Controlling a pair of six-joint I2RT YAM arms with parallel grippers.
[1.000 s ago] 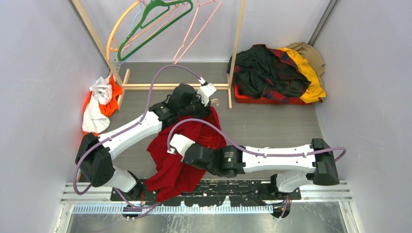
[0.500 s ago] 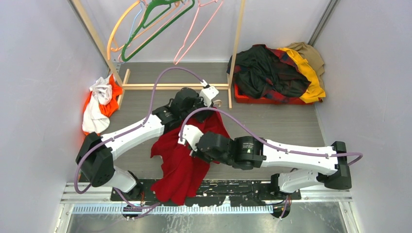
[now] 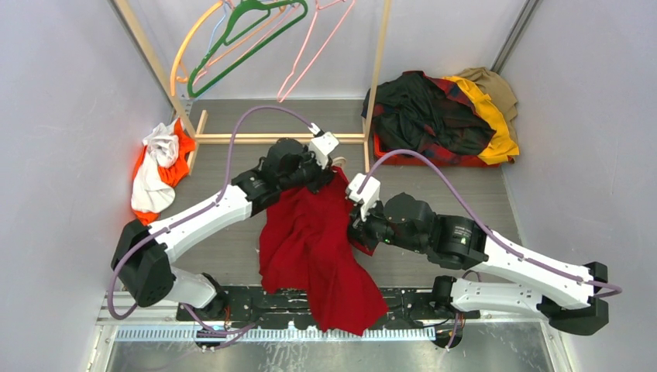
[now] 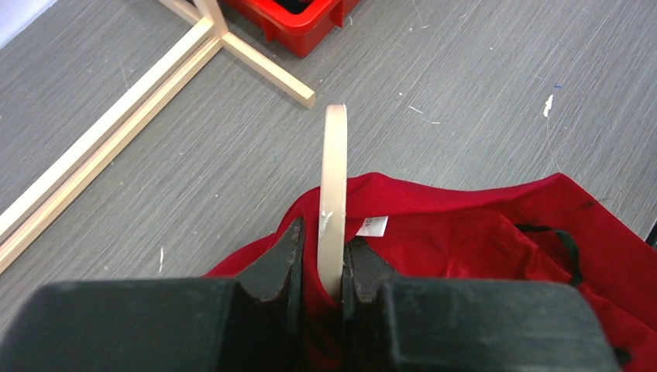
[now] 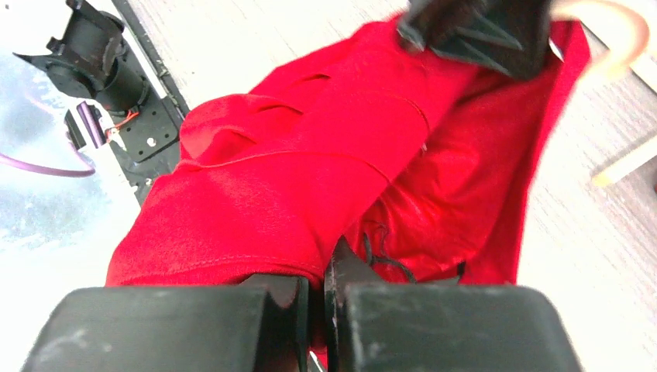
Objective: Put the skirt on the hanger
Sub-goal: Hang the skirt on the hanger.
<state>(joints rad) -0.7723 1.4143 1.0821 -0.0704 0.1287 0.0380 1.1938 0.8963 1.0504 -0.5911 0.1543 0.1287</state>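
Left jaws clamp the hanger (image 4: 334, 178), mostly buried under the skirt (image 3: 314, 240) that right jaws pinch.

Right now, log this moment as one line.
left hand: shut on hanger | right hand: shut on skirt | skirt: gathered beneath hanger hook

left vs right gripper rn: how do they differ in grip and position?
Grip: the left gripper is shut on the hanger, its cream hook sticking out in front; the right gripper is shut on a fold of the skirt.
Position: the left gripper is at the skirt's far end; the right gripper is at its right edge, closer to the near side.
Shared: both closed, both against red fabric.
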